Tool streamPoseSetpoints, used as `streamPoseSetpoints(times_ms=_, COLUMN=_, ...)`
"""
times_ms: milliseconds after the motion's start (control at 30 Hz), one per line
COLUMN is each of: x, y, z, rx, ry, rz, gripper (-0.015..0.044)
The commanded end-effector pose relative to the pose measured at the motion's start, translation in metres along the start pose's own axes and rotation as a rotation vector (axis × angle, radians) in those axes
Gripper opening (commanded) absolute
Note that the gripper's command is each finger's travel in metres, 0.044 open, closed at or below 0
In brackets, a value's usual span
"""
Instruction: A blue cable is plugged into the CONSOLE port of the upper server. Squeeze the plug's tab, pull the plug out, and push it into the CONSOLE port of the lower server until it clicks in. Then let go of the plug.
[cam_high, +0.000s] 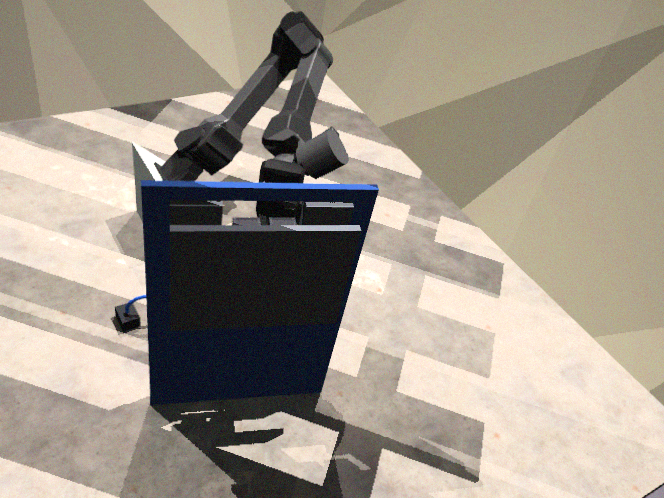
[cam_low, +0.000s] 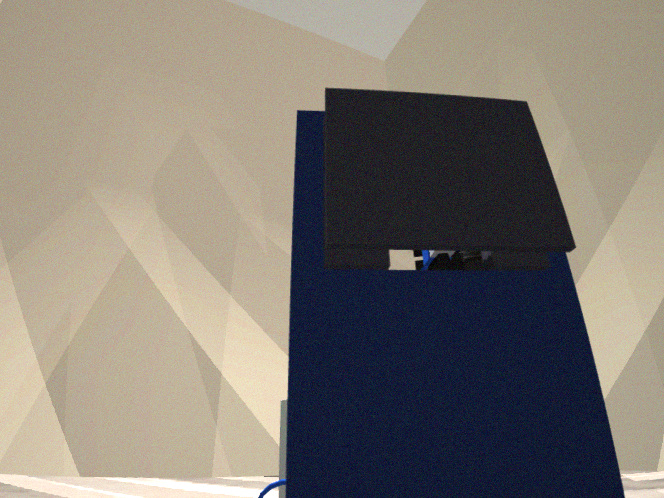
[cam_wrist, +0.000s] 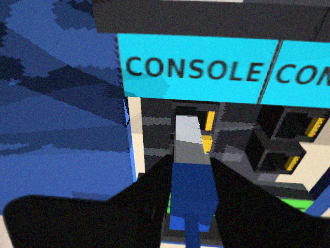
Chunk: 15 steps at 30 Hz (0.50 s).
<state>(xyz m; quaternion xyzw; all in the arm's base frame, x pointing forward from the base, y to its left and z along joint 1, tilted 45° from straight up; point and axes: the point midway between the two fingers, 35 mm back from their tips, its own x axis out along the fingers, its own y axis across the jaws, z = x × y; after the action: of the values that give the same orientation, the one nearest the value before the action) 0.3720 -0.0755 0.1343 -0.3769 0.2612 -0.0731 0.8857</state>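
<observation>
Top view, far left: black block on the worktop, blue cable curving from it toward the rack. Pale upright panel behind the rack's left edge. Blue rack stands upright, hiding much of my end effector.

Wrist view: rack's blue side at left, then a cyan CONSOLE label. Below it, my end effector is closed down partway on the blue plug, a finger against each side. The plug's grey front overlaps the port under that label; seating depth, and which server this is, I cannot tell. Further right, a cut-off cyan label above two black ports with yellow contacts.
</observation>
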Motion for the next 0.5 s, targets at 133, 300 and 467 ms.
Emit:
streamPoseSetpoints(times_ms=133, x=0.0041, y=-0.0041, z=0.0034, rx=0.005, ry=-0.003, rz=-0.013, gripper=0.0)
streamPoseSetpoints(times_ms=300, x=0.0062, y=-0.0041, z=0.004, rx=0.005, ry=-0.003, rz=-0.013, gripper=0.0)
streamPoseSetpoints(times_ms=467, x=0.0081, y=-0.0042, z=0.0046, rx=0.005, ry=-0.003, rz=-0.014, gripper=0.0)
